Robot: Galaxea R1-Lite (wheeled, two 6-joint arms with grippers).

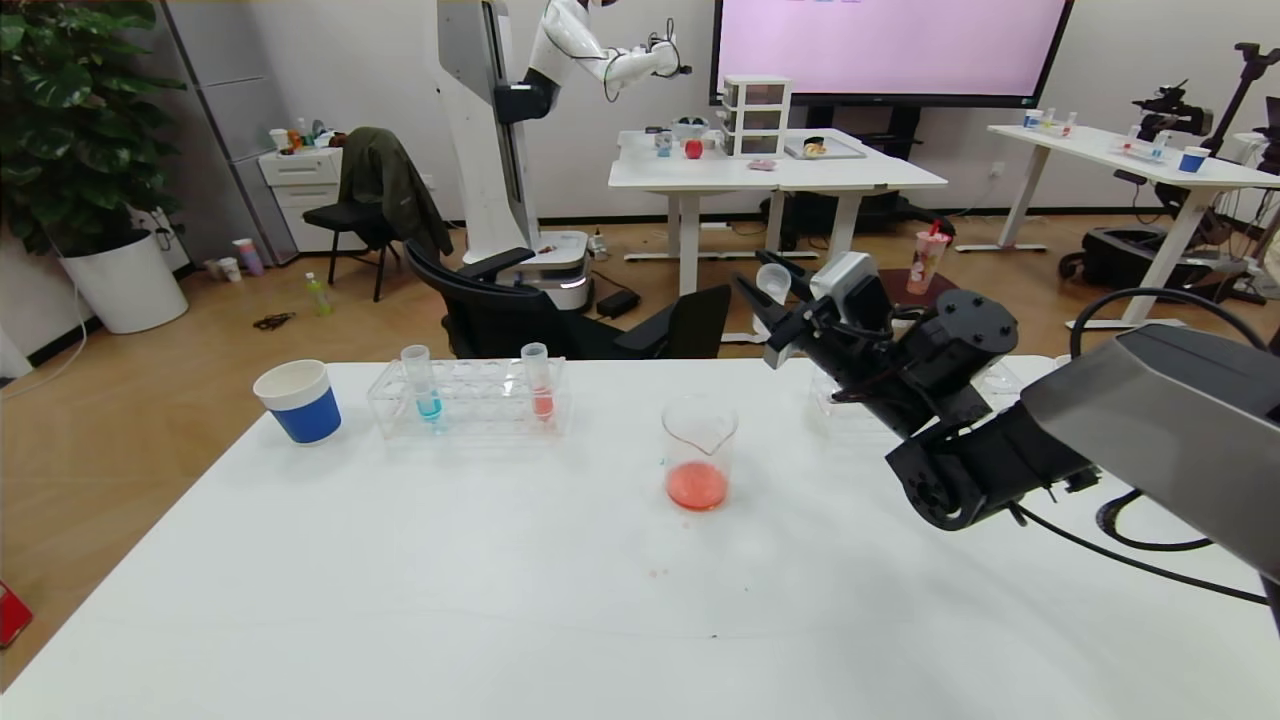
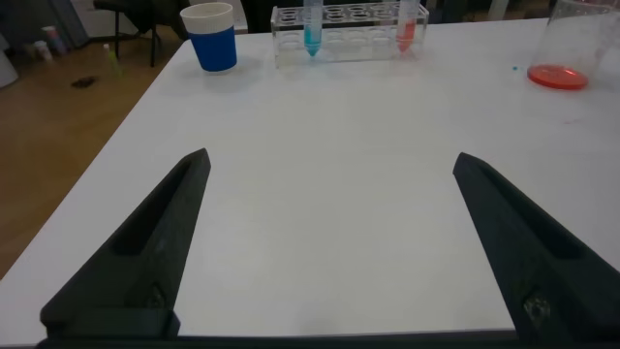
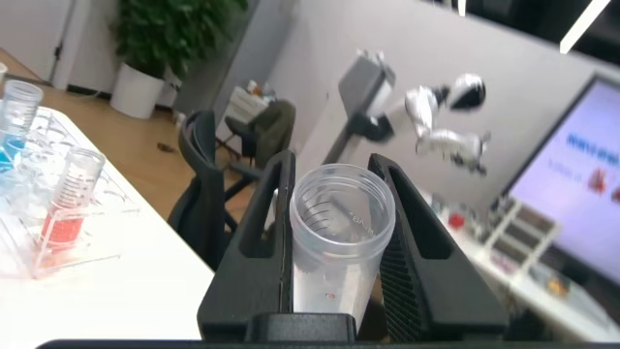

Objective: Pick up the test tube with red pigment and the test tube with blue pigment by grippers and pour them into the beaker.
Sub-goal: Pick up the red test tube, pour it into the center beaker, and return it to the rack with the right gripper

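Note:
My right gripper [image 1: 762,283] is raised above the table, to the right of the beaker [image 1: 699,452], and is shut on a clear test tube [image 1: 772,284]. In the right wrist view this tube [image 3: 339,237] is empty but for a tiny red drop, its mouth open between the fingers. The beaker holds a little red liquid. The test tube with blue pigment [image 1: 427,386] stands in a clear rack [image 1: 470,405] at the back left, with a salmon-red tube [image 1: 539,384] beside it. My left gripper [image 2: 329,160] is open and empty over the bare near-left tabletop.
A blue-banded paper cup [image 1: 298,401] stands left of the rack. Another clear holder [image 1: 835,400] sits partly hidden behind my right arm. A black office chair [image 1: 520,310] stands beyond the table's far edge. A black cable [image 1: 1130,545] lies at the right.

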